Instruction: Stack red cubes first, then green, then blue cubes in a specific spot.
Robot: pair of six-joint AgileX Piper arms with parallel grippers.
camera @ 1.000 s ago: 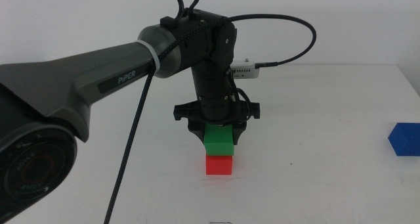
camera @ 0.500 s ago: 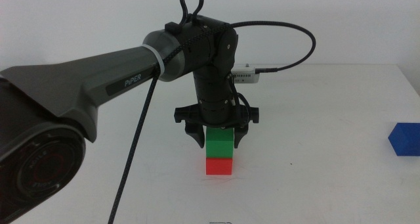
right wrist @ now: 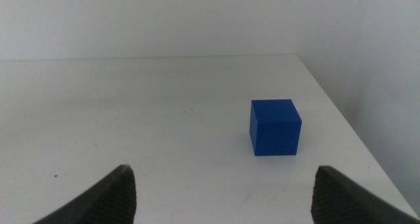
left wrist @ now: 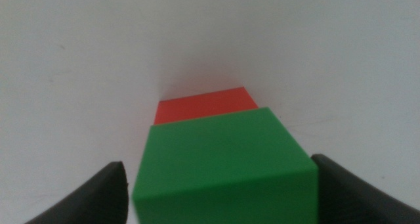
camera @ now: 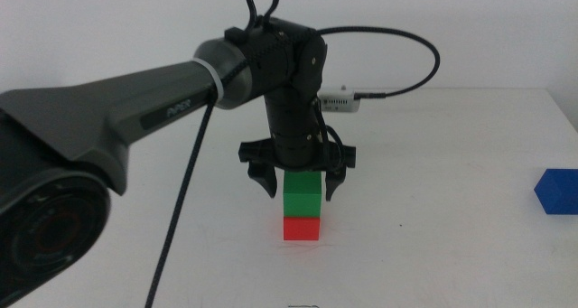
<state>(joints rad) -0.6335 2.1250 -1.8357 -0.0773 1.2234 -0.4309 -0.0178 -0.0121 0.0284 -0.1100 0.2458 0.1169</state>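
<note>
Green cube sits on the red cube; my left gripper straddles it, jaws spread and not touching. I should rise straight (no sideways nudge). Blue cube waits far right of the stack, before my opened right gripper.

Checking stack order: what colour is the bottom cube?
Red: the small matte red cube, clearest in the middle view.
</note>
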